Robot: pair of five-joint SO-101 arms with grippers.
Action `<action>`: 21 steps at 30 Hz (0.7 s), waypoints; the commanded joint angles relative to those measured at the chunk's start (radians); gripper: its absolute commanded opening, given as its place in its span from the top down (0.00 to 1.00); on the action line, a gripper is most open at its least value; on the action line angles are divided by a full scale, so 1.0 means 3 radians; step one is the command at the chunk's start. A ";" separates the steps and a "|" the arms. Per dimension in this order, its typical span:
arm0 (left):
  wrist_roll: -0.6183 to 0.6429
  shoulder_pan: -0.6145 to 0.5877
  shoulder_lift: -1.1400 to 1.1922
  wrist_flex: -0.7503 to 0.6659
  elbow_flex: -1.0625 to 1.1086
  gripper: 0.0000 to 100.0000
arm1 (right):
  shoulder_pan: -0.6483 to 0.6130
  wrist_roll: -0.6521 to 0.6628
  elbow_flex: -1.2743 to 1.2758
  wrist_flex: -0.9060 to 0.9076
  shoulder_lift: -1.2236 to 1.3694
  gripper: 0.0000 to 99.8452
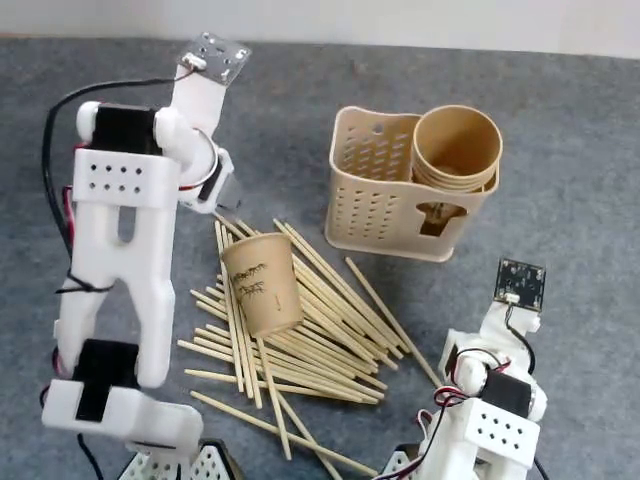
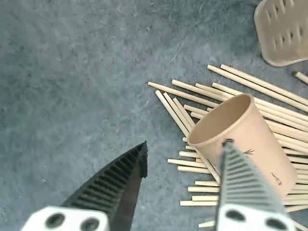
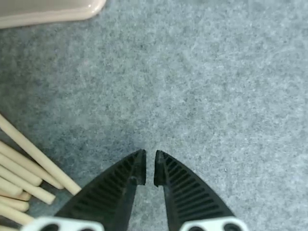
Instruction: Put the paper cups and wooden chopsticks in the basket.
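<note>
Closest to the high camera stands the left arm point(image 1: 120, 250), its long links stretched up and away from its base and its wrist bent down to the side of the basket point(image 1: 375, 190). The left tool point(image 2: 185, 143) is spread wide and holds nothing; one finger point(image 2: 243, 183) hangs over the side of a paper cup point(image 1: 262, 285), the other over bare grey desk point(image 1: 580, 180). That cup lies on its side on a loose heap of wooden chopsticks point(image 1: 320, 330), which fans out over the desk in front of the basket, toward the left arm's side. A stack of paper cups point(image 1: 458, 145) stands upright in the basket, in the compartment farther from the left arm. The right arm point(image 1: 495, 400) is folded low in front of the basket. The right tool point(image 3: 149, 159) points down at bare desk with its tips all but closed, a thin slit between them, gripping nothing; a few chopstick ends point(image 3: 29, 163) lie beside it.
</note>
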 commanded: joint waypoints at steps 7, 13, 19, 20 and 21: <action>-0.0031 0.0146 0.0877 -0.0056 -0.0335 0.73 | 0.0028 0.0041 -0.0028 -0.0064 -0.0043 0.95; -0.0031 0.0361 0.1184 -0.0056 -0.0468 0.73 | 0.0028 0.0041 -0.0028 -0.0064 -0.0043 0.95; -0.0026 0.0519 0.1450 -0.0056 -0.0468 0.73 | 0.0028 0.0041 -0.0028 -0.0064 -0.0043 0.95; -0.0020 0.0545 0.1501 -0.0056 -0.0468 0.73 | 0.0028 0.0041 -0.0028 -0.0064 -0.0043 0.95; -0.0020 0.0555 0.1532 -0.0056 -0.0468 0.73 | 0.0028 0.0041 -0.0028 -0.0064 -0.0043 0.95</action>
